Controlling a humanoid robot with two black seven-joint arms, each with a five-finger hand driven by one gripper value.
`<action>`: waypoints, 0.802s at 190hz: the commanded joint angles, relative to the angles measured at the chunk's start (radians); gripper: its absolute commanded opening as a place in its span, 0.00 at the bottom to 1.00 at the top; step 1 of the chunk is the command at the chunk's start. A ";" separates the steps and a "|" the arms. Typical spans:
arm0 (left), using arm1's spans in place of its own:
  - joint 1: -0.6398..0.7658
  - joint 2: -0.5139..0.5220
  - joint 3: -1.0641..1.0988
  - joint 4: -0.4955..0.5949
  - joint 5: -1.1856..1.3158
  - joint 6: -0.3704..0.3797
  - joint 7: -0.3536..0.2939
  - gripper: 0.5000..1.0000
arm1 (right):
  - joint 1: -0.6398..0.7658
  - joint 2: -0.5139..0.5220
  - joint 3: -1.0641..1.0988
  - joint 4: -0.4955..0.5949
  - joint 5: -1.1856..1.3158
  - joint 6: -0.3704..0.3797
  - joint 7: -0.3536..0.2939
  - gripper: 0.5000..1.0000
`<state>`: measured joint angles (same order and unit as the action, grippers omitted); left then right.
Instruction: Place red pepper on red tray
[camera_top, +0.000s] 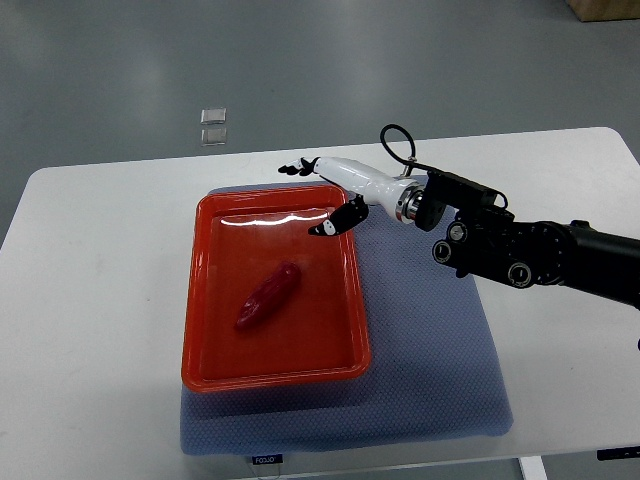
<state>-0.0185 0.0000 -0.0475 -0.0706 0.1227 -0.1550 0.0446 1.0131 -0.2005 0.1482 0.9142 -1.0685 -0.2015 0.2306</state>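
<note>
A red pepper lies inside the red tray, near its middle, slanting from lower left to upper right. My right hand hovers over the tray's far right corner, apart from the pepper. Its fingers are spread and hold nothing. Its arm comes in from the right edge.
The tray rests on a blue-grey mat on a white table. A black cable loops over the right wrist. Two small clear squares lie on the floor beyond the table's far edge.
</note>
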 joint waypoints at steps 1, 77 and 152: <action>0.000 0.000 0.000 0.000 0.000 0.000 0.000 1.00 | -0.064 -0.010 0.125 0.000 0.045 0.001 -0.007 0.72; 0.000 0.000 0.000 0.000 0.000 0.000 0.000 1.00 | -0.168 -0.073 0.450 -0.008 0.176 0.019 -0.059 0.72; 0.000 0.000 0.000 0.000 0.000 0.000 0.000 1.00 | -0.304 -0.013 0.778 -0.009 0.251 0.125 -0.145 0.72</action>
<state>-0.0183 0.0000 -0.0471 -0.0706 0.1227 -0.1548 0.0443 0.7467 -0.2554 0.8244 0.9050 -0.7856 -0.1193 0.1092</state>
